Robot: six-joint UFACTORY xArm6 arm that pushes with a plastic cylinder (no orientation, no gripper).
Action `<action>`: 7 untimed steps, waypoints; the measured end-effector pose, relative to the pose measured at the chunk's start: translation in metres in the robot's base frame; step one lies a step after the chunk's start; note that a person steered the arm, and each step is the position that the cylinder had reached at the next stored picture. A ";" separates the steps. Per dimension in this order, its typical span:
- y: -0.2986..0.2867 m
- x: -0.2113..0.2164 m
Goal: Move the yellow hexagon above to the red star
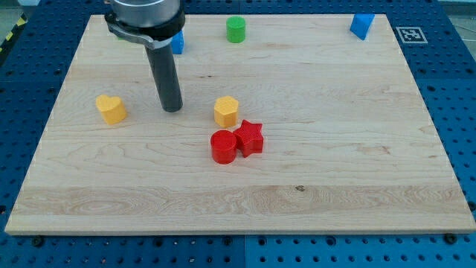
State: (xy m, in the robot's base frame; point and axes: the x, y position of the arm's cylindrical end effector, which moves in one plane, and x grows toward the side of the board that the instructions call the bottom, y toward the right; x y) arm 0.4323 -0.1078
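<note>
A: Since the red cylinder and red star sit touching nearest the view's bottom, where's the hexagon?
B: The yellow hexagon sits just above them, left of the star's line.
A: And my tip?
B: A bare rod clasping nothing, apart to the hexagon's left. Nudge it rightward gently, stopping above the star, clear of the cylinder
</note>
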 end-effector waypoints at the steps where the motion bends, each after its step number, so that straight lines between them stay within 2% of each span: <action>1: 0.026 0.000; 3: 0.063 0.013; 7: 0.081 0.015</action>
